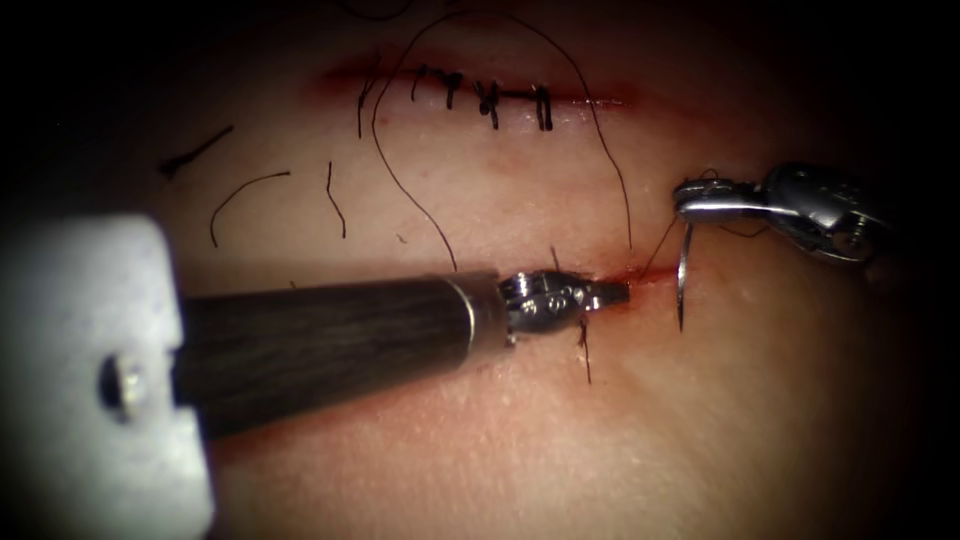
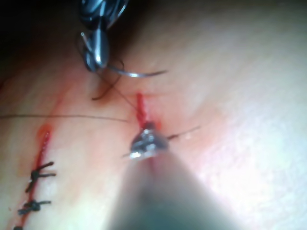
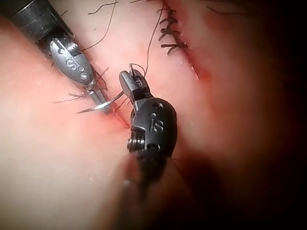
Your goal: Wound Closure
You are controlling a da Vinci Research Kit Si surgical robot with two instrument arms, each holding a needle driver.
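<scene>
Nearest the endoscope, a pale blurred block [image 1: 95,385] at lower left, hiding part of the tissue [image 1: 600,440]. Running from it, the dark shaft [image 1: 330,340] of the left tool [image 1: 615,293], lying along the near cut [image 1: 640,275] and covering its left stretch. Jaws pressed together, tip down at the red-wet right end of that cut; whether pinching tissue or thread there, not clear. Short dark thread ends [image 1: 583,350] sticking out just beside the wrist, above and below the cut line.

Just right of the tip, the needle [image 1: 683,275], hanging free of the tissue, point down past the cut. Held near its thread end by the right tool [image 1: 700,200], jaws clamped on it, coming in from the right. Thread [image 1: 610,170] rising from near the cut in a wide loop up over the far region and back down the left side toward the left tool's shaft.

Left of the loop, loose cut pieces of thread [image 1: 245,195] scattered on the tissue.

Farthest back, a second cut [image 1: 480,95], closed by a row of dark stitches [image 1: 490,100], red along its edges.
</scene>
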